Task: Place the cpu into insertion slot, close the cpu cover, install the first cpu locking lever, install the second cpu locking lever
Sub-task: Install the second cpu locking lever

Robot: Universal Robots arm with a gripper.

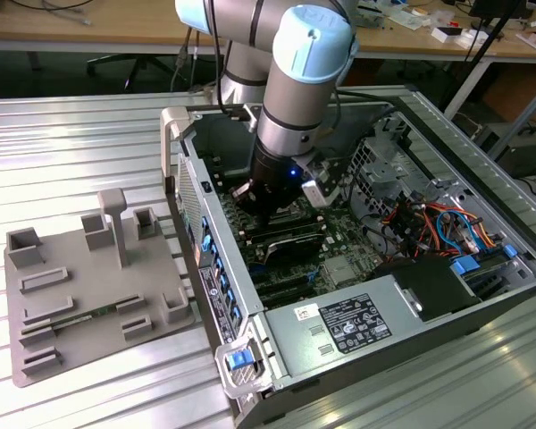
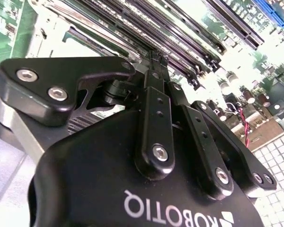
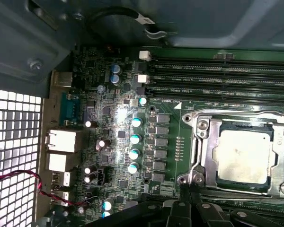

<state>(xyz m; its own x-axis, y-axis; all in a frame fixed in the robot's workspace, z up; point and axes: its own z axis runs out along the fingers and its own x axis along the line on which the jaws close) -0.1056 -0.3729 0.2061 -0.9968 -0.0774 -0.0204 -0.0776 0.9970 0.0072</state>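
With the silver-grey square cpu (image 3: 242,159) seated under the closed silver metal cpu cover (image 3: 206,142), black gripper (image 2: 157,60) fingers look pressed together

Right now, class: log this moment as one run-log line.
tool: inside case, over board | cpu: seated in slot | cover: down around cpu

Robotics lab: aluminium-slat bench (image 1: 89,143), open computer case (image 1: 366,259), cluttered wooden desks (image 1: 89,22) behind.
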